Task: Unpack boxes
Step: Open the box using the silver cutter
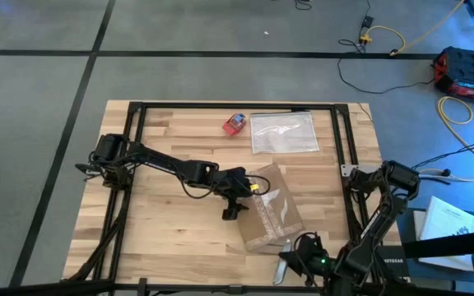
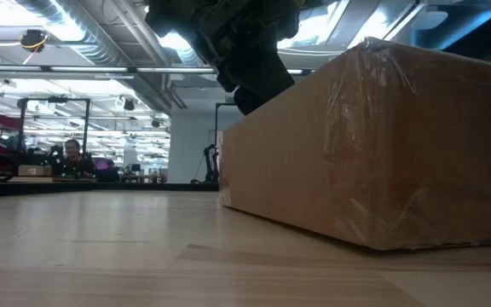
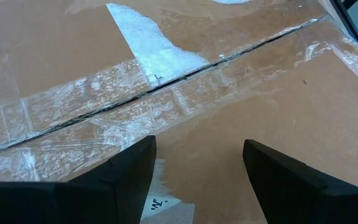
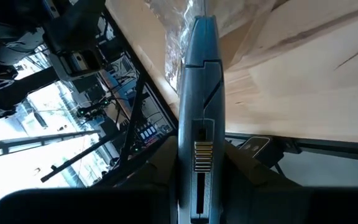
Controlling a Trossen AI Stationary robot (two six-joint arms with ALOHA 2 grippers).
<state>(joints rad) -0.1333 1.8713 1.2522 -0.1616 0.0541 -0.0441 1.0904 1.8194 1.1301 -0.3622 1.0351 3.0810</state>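
Note:
A shallow brown cardboard box (image 1: 270, 210) with shiny tape strips lies flat on the wooden table; in the low view, the box (image 2: 373, 145) fills the right half. My left gripper (image 3: 197, 146) stands open over the box's top, near its left edge (image 1: 241, 196), a finger's length from the taped seam (image 3: 166, 84). At the table's near edge, my right gripper (image 4: 199, 180) is shut on a grey box cutter (image 1: 284, 259). The cutter points at the box's near side. My left gripper slants down over the box's top; whether its fingertips (image 3: 135, 155) touch the cardboard I cannot tell. My right gripper pinches the box cutter's handle (image 4: 199, 155) between its two fingers, which lie across it. The cutter's front end (image 4: 201, 28) reaches the box's taped near edge; whether it touches I cannot tell.
A clear plastic bag (image 1: 285, 131) and a small red-and-blue object (image 1: 235, 123) lie near the table's far edge. A black metal frame (image 1: 340, 140) runs around the tabletop. Bare wood lies left of the box and toward the near left corner.

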